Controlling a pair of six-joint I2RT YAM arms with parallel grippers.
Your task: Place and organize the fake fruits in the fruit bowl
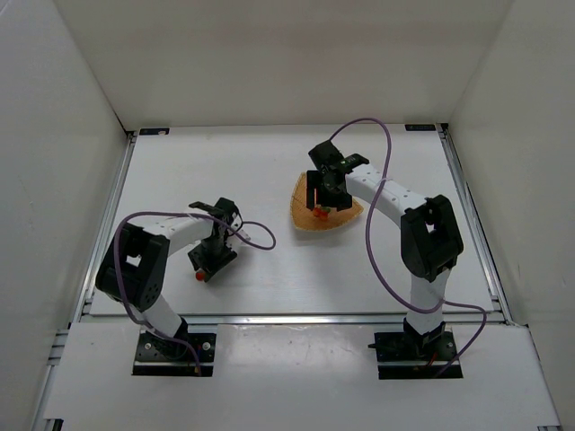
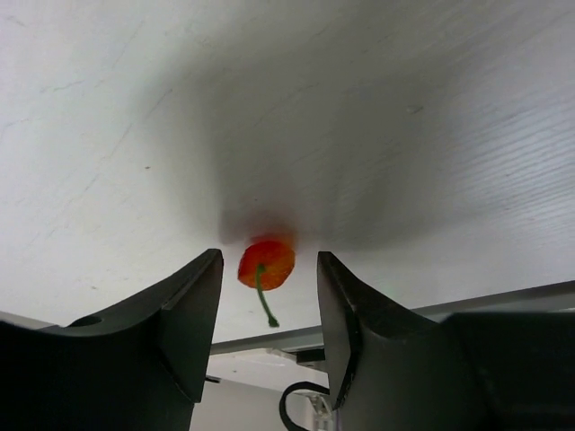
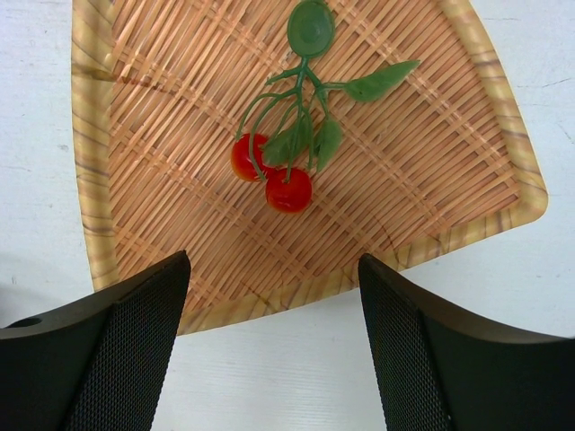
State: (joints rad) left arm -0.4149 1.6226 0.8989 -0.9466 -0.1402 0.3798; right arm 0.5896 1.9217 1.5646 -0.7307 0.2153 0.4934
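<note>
Left hand (image 2: 269, 260) gapes around one single cherry (image 2: 266, 264); right hand (image 3: 274, 260) gapes above one basket (image 3: 90, 135), two cherries (image 3: 288, 190) inside.

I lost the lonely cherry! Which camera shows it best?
Left wrist: the single cherry sits big between the left gripper's open fingers, stem showing. From above it's a red speck; right wrist misses it.

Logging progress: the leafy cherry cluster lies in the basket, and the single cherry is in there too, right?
No, the single cherry lies on the table by the left hand, per the left wrist view; the cluster is in the basket.
</note>
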